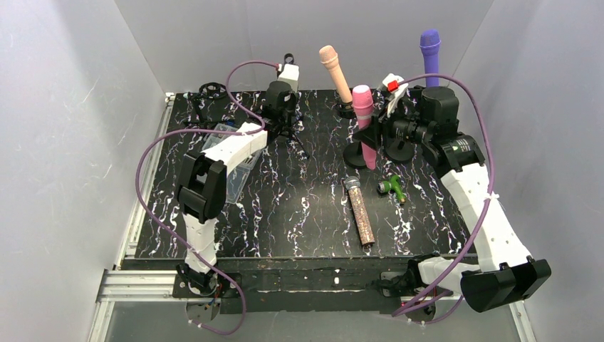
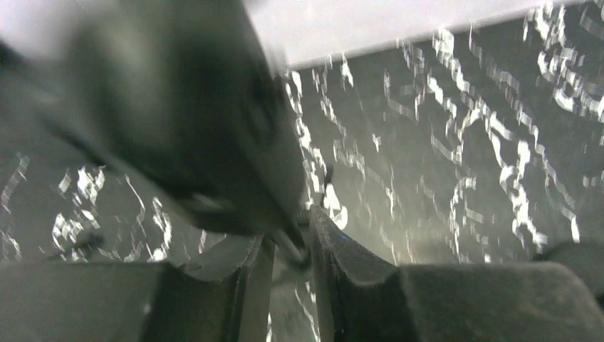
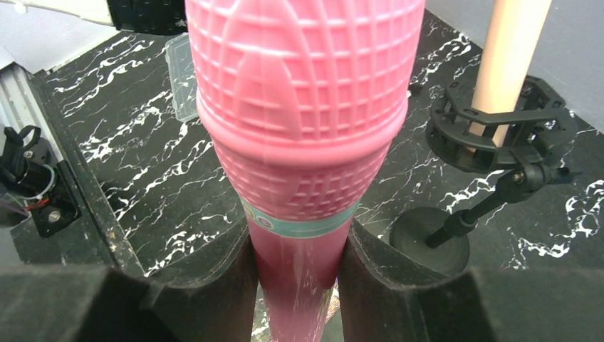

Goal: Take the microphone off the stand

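Right wrist view: the right gripper (image 3: pixel 298 249) is clamped on the pink microphone (image 3: pixel 303 107) just under its head, a grip suited to lifting it off its stand (image 1: pixel 354 155). The left gripper (image 2: pixel 290 239) is too blurred to tell its state.

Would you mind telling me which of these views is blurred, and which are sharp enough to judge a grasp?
Left wrist: smeared by blur, the dark shape above the left gripper unreadable. Right wrist: crisp, the pink microphone clearly pinched in the right gripper. Top external: sharp and evenly lit, with soft shadows on the table.
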### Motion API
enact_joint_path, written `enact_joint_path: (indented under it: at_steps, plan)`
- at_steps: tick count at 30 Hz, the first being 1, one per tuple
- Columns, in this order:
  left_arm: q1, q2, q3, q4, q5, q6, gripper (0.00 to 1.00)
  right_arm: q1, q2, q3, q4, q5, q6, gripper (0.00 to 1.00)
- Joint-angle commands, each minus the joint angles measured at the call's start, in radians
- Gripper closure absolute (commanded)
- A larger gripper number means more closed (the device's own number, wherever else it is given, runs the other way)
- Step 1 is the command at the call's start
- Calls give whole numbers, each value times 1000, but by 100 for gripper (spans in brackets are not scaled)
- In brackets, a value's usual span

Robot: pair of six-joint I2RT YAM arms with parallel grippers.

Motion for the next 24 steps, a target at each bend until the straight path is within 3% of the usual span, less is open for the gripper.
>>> enact_joint_path:
  at_steps: [1, 11, 17, 24]
  plan:
    - [1, -31, -14, -229, 2, -37, 71, -2, -1, 32, -24, -48, 5, 99]
    - [16, -62, -2, -259, 75, -24, 38, 19, -13, -30, 0, -50, 10, 99]
    - [25, -103, -10, -242, 115, -2, 2, 24, -6, -47, 6, -55, 10, 99]
    - [27, -202, -31, -248, 181, 92, 2, 28, -5, -43, -6, -47, 4, 99]
